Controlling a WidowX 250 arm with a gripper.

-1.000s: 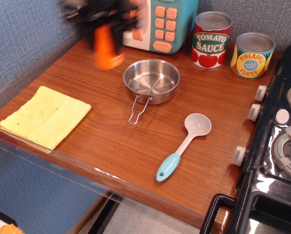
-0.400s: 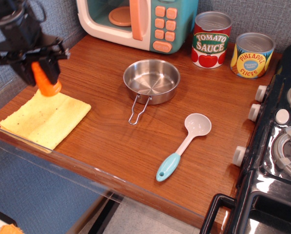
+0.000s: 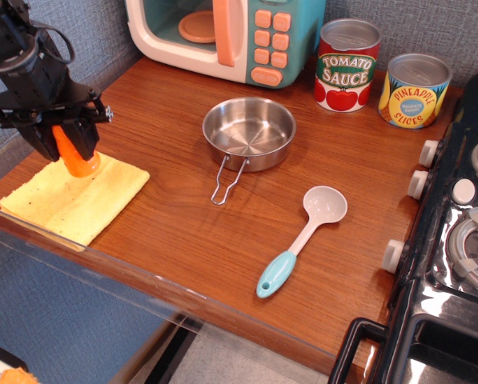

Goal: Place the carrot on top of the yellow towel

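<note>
Fingers clamped on the toy carrot, wide end down over the yellow towel bc that's the drop spot imo.

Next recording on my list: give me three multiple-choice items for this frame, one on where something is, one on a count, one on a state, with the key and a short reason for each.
1. Where is the carrot?
A. Inside the steel pan
B. Over the back edge of the yellow towel
C. Next to the ladle

2. How many cans stand at the back of the counter?
A. One
B. Two
C. Three

3. What state is the gripper in?
A. Shut on the carrot
B. Open above the pan
C. Shut on the ladle

Key:
1 B, the carrot's wide end is at the yellow towel, far from the steel pan and the ladle.
2 B, only the tomato sauce can and the pineapple slices can stand there.
3 A, the black fingers flank the carrot and hold it tip up.
</note>
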